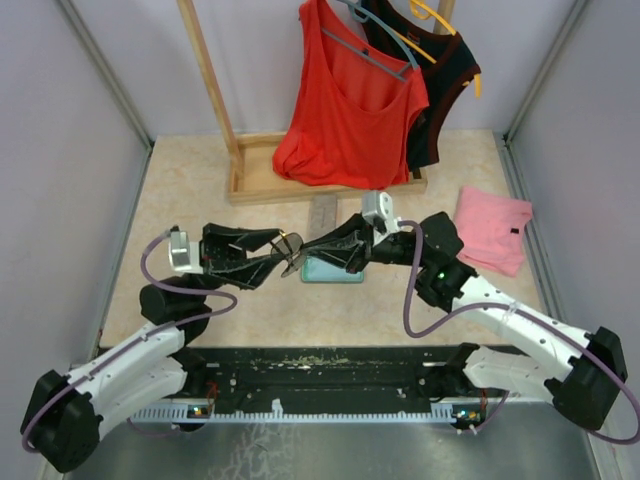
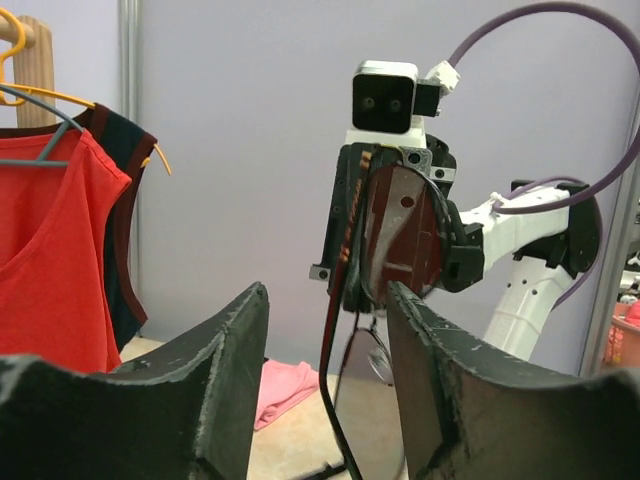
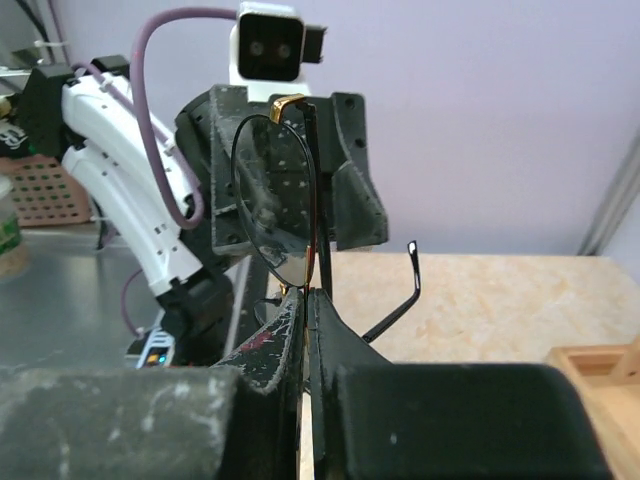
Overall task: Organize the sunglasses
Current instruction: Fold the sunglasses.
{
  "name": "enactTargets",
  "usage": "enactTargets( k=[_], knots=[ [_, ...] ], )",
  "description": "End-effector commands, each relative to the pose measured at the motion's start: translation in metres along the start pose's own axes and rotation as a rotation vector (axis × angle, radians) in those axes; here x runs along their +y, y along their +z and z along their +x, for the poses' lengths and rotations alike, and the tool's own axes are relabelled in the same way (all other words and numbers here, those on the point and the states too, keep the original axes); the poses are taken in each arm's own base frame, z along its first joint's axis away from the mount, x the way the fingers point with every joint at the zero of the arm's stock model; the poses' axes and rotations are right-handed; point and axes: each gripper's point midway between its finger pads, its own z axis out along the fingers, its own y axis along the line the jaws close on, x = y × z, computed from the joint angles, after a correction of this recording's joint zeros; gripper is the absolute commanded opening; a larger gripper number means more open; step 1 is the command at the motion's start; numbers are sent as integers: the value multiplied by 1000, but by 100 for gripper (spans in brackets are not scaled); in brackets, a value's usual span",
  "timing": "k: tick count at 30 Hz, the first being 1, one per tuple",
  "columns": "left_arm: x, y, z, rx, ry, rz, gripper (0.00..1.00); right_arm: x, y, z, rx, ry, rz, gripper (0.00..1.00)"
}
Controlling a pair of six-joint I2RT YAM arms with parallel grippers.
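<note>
One pair of sunglasses (image 3: 272, 215), thin dark wire frame with a nearly clear lens, hangs in the air above the table's middle (image 1: 292, 246). My right gripper (image 3: 309, 300) is shut on the frame's lower edge, and one slim arm (image 3: 400, 300) sticks out to the right. My left gripper (image 2: 327, 335) faces it from the other side, open. Its fingers (image 2: 225, 370) stand on either side of the sunglasses (image 2: 372, 350) with a gap to each, and the temple arm (image 2: 338, 400) runs down between them. No other pair is in view.
A light blue case (image 1: 333, 270) lies on the table right under the grippers, with a grey case (image 1: 323, 212) just behind it. A wooden rack base (image 1: 262, 185) holds a hanging red top (image 1: 350, 110) and a black top (image 1: 445, 70). A pink cloth (image 1: 492, 228) lies at the right.
</note>
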Motion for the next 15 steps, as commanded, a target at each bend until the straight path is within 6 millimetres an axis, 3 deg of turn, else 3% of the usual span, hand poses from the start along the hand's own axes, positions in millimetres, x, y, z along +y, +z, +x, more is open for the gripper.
enactTargets(
  k=[1,6,11,15],
  knots=[
    [6,-7,4,36,-30,-72,58,-5,-6,-30,-78,-153,68,0],
    [13,-11,-5,51,-44,-172,61,-10,-21,-35,-89,-290,142,0],
    [58,-28,-5,160,-129,-539,69,-28,-37,-18,54,-436,232,0],
    [78,-44,-9,229,-135,-736,68,-44,-51,1,186,-549,289,0]
  ],
)
